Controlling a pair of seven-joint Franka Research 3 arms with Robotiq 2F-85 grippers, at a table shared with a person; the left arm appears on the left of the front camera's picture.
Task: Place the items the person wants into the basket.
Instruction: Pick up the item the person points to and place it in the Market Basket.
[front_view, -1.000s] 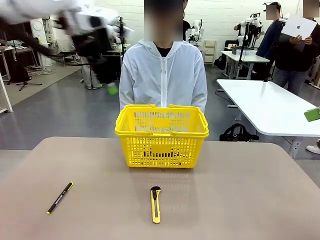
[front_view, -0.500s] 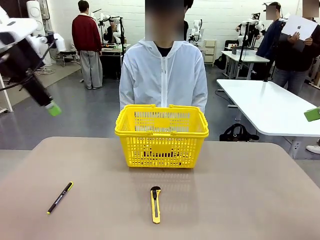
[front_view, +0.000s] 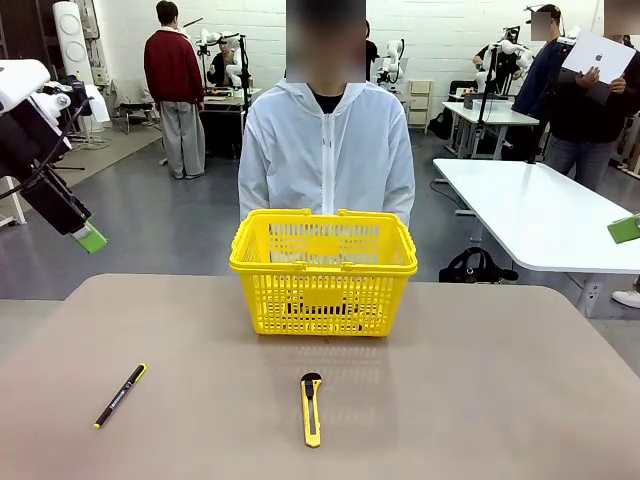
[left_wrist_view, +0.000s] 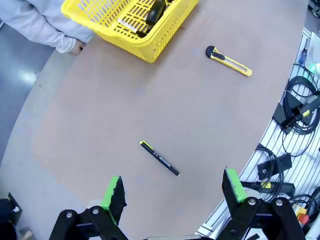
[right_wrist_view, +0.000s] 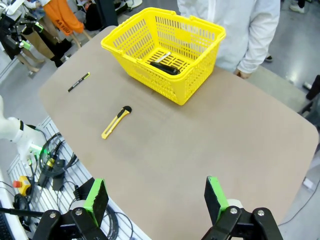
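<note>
Front view, near: the yellow utility knife (front_view: 311, 409) and the black pen (front_view: 120, 395) lie on the desk (front_view: 500, 400), well apart from each other.
Middle: the basket (front_view: 323, 270) stands at the far side of the desk, just in front of the person (front_view: 326, 150).
Items: in the right wrist view a dark thing and a slim marker (right_wrist_view: 162, 57) lie inside the basket; the tape measure I cannot tell for sure.
Left gripper (front_view: 88, 237): a second ago it was a blur high above the basket; now it has drawn back to the left edge, jaws wide open, holding nothing.
Right gripper (right_wrist_view: 156, 200): high over the desk, jaws open, empty.
Meaning: I judge that the placing is done and the arms retreat.
In the way: nothing between jaws and basket; knife and pen should stay.
</note>
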